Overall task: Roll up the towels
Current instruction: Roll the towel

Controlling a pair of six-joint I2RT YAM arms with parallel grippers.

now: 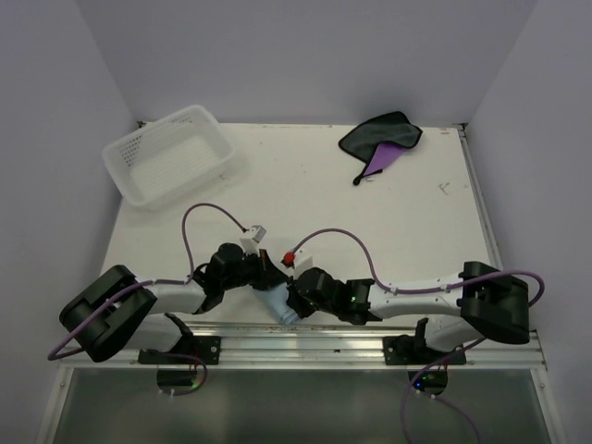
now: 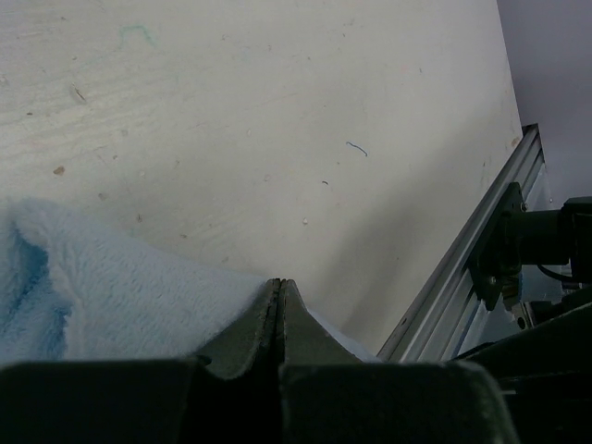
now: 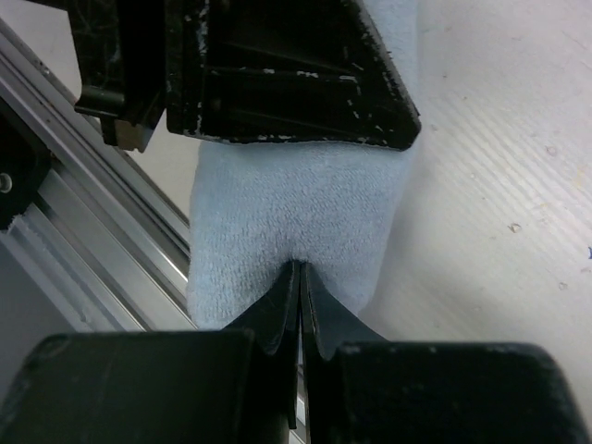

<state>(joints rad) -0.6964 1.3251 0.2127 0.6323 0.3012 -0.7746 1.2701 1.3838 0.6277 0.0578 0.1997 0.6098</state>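
Top external: catches far purple towel (image 1: 381, 141); wrist views only: left gripper (image 2: 279, 289) closed tight against light blue towel (image 3: 296, 213), right gripper (image 3: 301, 270) pinching it.

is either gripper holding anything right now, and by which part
Both grip the blue towel: the right gripper pinches one end, the left gripper the middle.

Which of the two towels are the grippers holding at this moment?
The light blue towel at the near edge: the left gripper and right gripper are both shut on it. The purple towel lies untouched at the far right.
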